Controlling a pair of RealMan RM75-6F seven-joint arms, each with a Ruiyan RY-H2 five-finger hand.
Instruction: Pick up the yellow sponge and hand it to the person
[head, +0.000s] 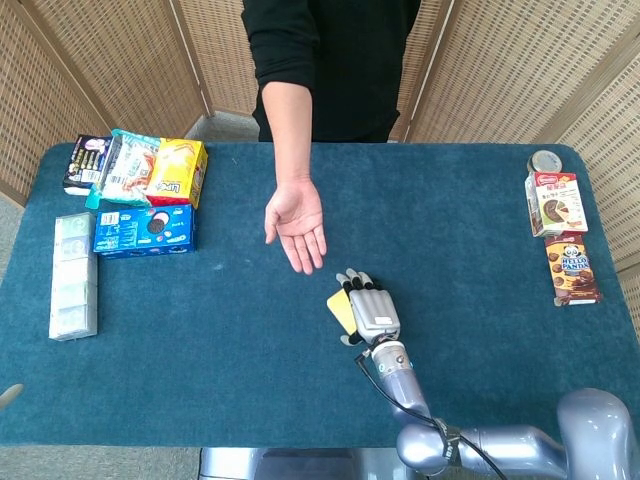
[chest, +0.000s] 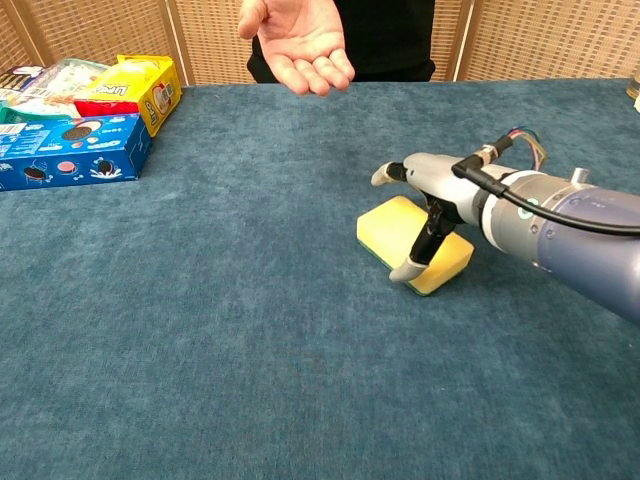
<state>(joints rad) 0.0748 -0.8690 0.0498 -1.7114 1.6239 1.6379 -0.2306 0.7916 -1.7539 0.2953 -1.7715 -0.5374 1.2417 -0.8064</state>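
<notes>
One yellow sponge (chest: 400, 238) is lying flat on the blue table (chest: 200, 330), directly under the fingers (head: 357, 283) of the right hand (chest: 432, 195). The fingers are spreading apart above it, the thumb tip reaching down at its near edge; no grip is showing. One person's palm (head: 298, 218) is waiting open just beyond the fingertips, with bare cloth between. The sponge is showing a plain rectangular face.
</notes>
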